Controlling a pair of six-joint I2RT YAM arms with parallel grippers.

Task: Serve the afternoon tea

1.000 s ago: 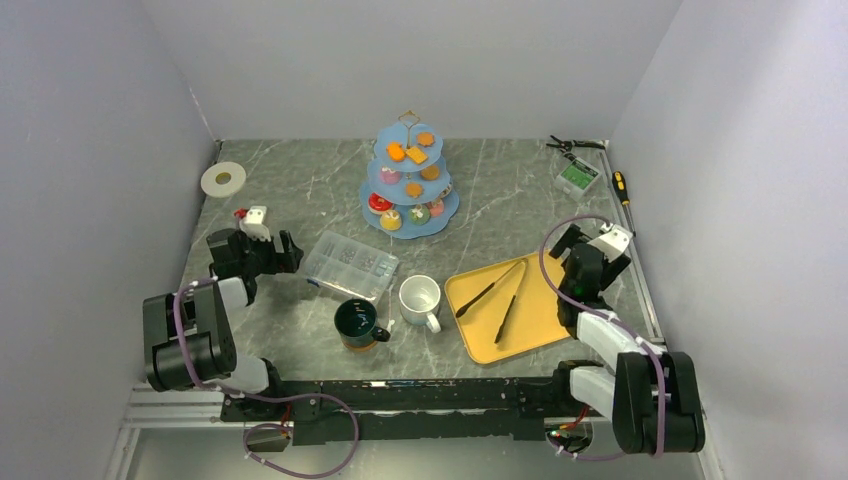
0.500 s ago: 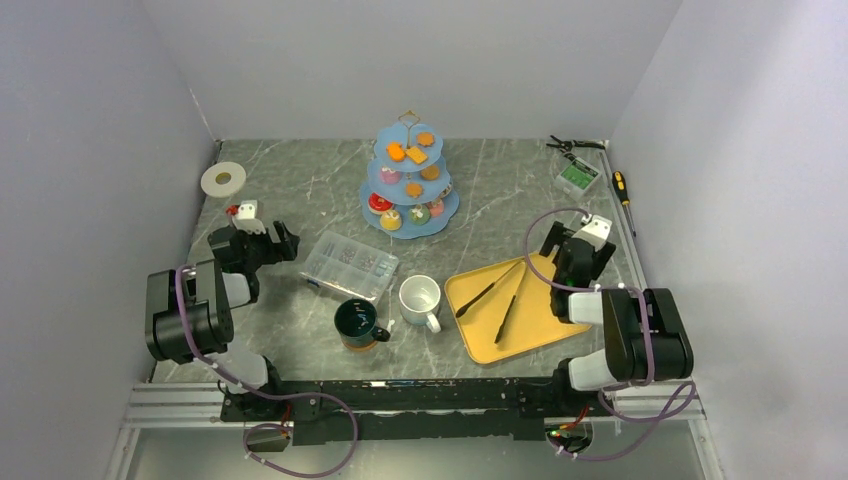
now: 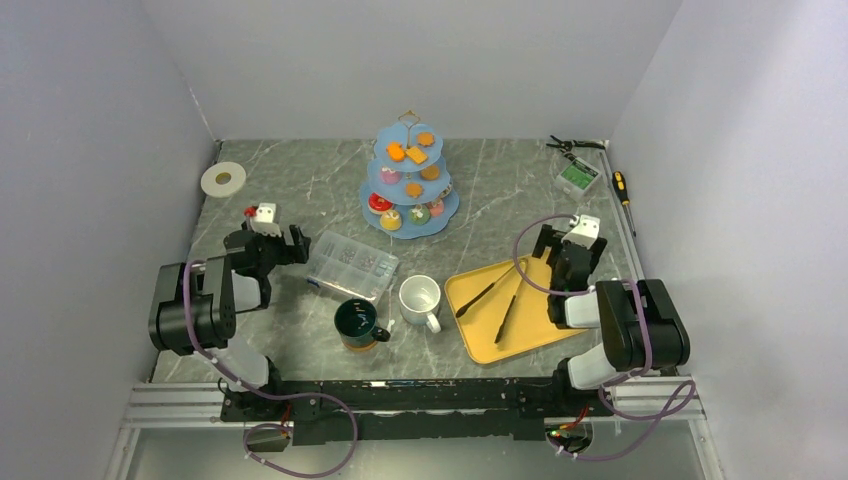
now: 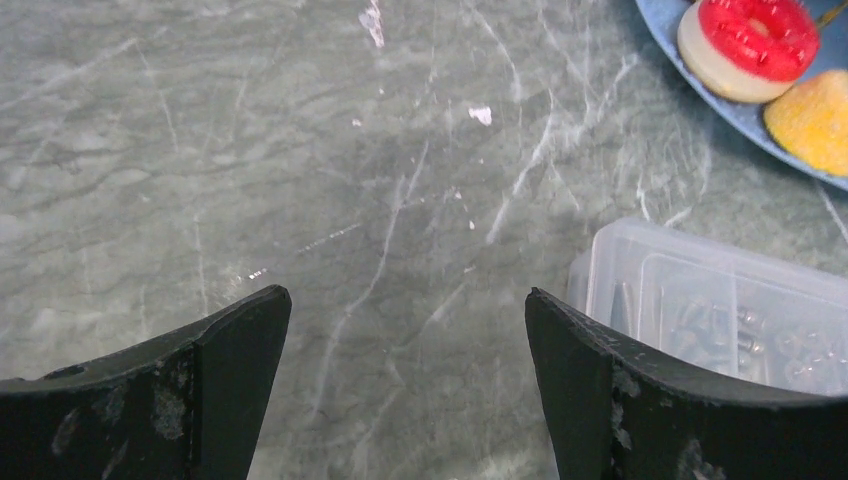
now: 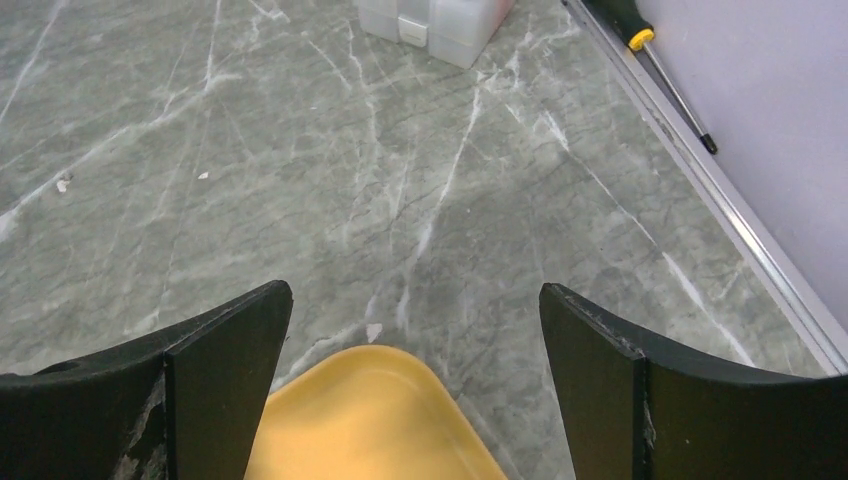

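Centrally, toward the far side of the marble-patterned table point(image 3: 300, 180), the light-blue three-tier stand point(image 3: 450, 210) is upright, its gold loop point(image 3: 408, 117) on top. All three tiers carry small toy treats: orange biscuits point(image 3: 405, 153) on the top one, and a red doughnut point(image 3: 379, 202) beside a yellow cake point(image 3: 391, 220) at the near left of the bottom one. The left wrist view catches those two at its upper right corner, on the blue rim.

Nearer the arms, the dark-green mug point(image 3: 372, 313) and the white mug point(image 3: 418, 316) stand side by side, both upright. Behind and to the left of them lies the clear compartment box point(image 3: 350, 265). To their right is a yellow tray point(image 3: 540, 325) with black tongs point(image 3: 495, 295) lying on it.

The left gripper point(image 3: 272, 243) is just left of the clear box, low over bare table. Its jaws are spread wide with nothing between them, and the box's corner shows past the right finger point(image 4: 640, 400).

The right gripper point(image 3: 565, 245) is above the tray's far right corner, which shows between its fingers in the wrist view. Its jaws are likewise wide apart and hold nothing.

Farther out, a roll of tape point(image 3: 223, 179) lies near the far left wall. Pliers point(image 3: 572, 145), a small green box point(image 3: 578, 177) and a screwdriver point(image 3: 621, 186) lie at the far right.
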